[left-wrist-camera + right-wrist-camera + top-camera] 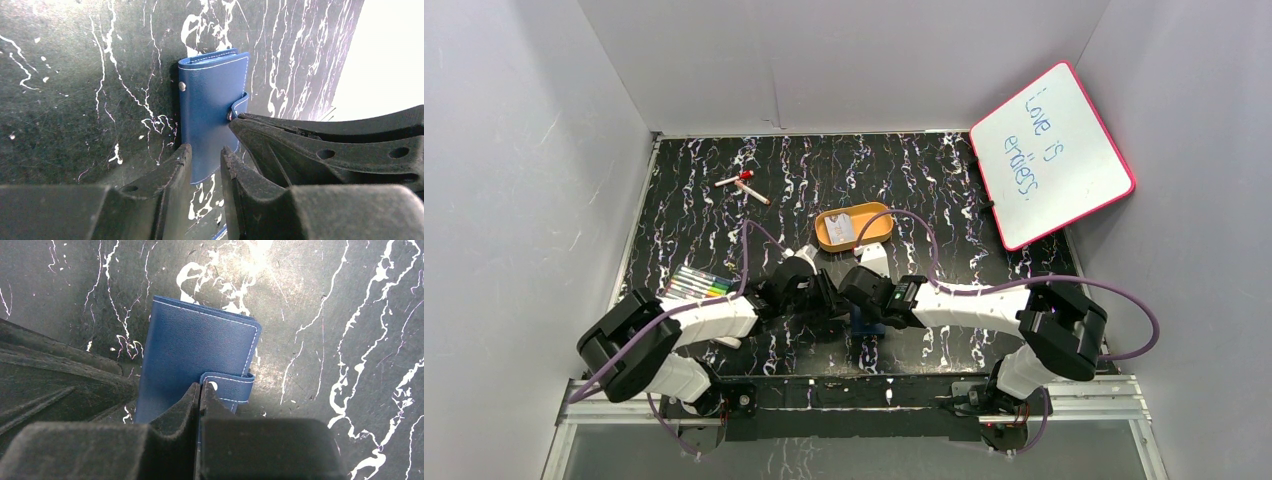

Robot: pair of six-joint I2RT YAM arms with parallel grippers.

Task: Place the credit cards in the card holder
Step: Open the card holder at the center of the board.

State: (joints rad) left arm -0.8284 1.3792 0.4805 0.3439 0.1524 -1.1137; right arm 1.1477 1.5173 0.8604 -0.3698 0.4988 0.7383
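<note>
Black marbled table (684,210) between white walls, whole only from overhead; likewise pink-framed whiteboard (1052,155) and orange tray (876,229) with pale credit card (843,229). Closed navy card holder (200,345) flat on table, nearly hidden overhead, plain from wrists: left gripper (205,162) slightly parted over its near end, right gripper (200,390) pressed together at snap tab (232,385).
</note>
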